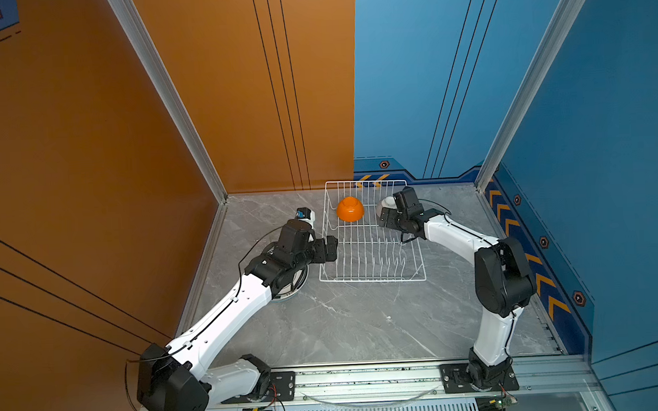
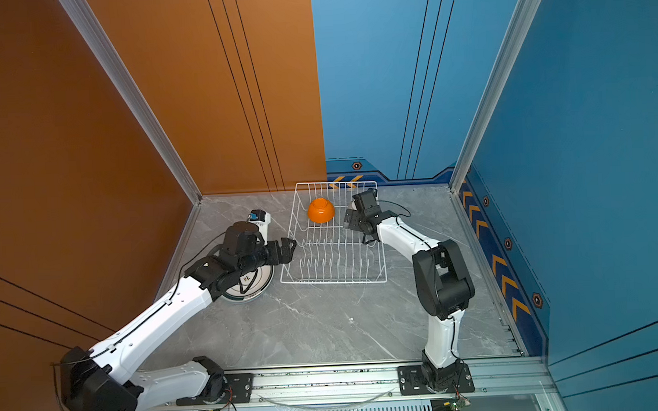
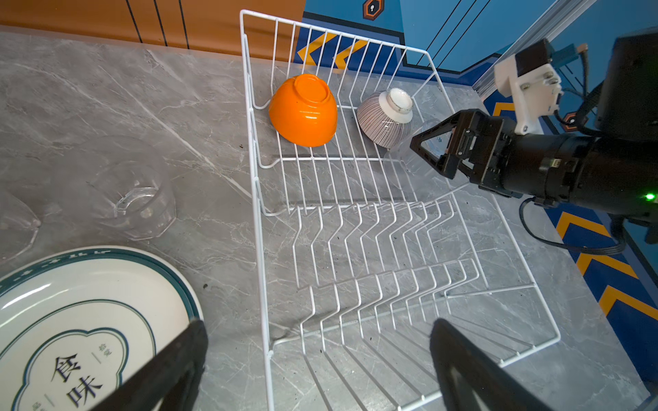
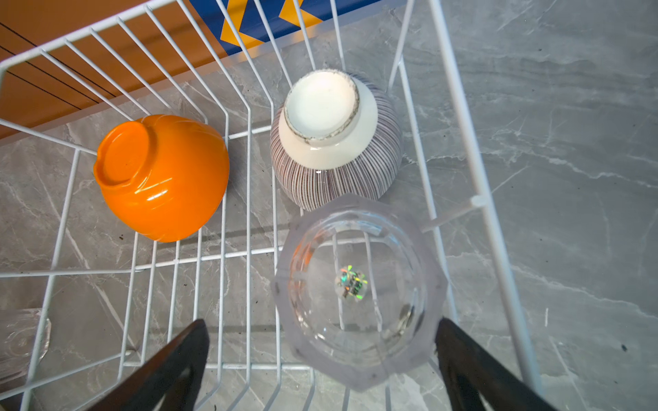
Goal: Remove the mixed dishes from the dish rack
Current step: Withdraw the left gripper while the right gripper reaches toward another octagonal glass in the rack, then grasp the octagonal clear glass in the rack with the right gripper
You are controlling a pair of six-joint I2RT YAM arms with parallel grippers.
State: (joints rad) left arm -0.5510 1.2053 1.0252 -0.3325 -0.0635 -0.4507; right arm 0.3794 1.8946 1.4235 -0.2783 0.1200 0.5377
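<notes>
A clear eight-sided glass (image 4: 356,291) sits in the rack (image 4: 473,142), between the right gripper's (image 4: 322,327) wide-apart fingers, untouched; the left gripper (image 3: 318,325) gapes too.

The dish rack (image 1: 367,250) is plain white wire. The orange bowl (image 4: 162,178) is glossy and unpatterned. The striped bowl (image 4: 334,167) is white with fine dark lines and a speckled foot ring. The glass (image 4: 359,291) is clear. The plate (image 3: 82,295) is white with a dark teal rim and emblem. The worktop (image 1: 344,320) is grey marble with pale veins. The fingers (image 4: 171,370) are black.
</notes>
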